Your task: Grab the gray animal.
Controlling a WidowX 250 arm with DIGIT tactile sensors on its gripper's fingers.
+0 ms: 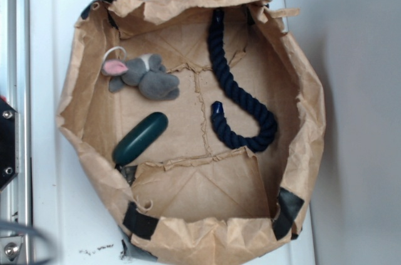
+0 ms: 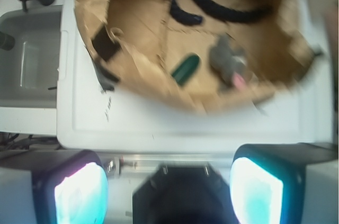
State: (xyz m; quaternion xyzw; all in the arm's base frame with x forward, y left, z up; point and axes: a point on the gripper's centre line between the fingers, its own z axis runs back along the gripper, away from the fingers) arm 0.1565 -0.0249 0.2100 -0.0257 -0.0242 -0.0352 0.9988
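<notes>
The soft, light gray animal looks best pinched across its plump body by the spread, empty gripper.

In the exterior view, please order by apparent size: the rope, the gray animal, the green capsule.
1. Navy rope, clearly largest.
2. Gray animal and green capsule: they look about alike, so I would not rank them.

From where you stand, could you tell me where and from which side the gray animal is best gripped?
Grip the gray animal across its plump body, coming straight down from above. It lies flat on the paper bag floor, clear of the green capsule and rope. The gripper looks open.
</notes>
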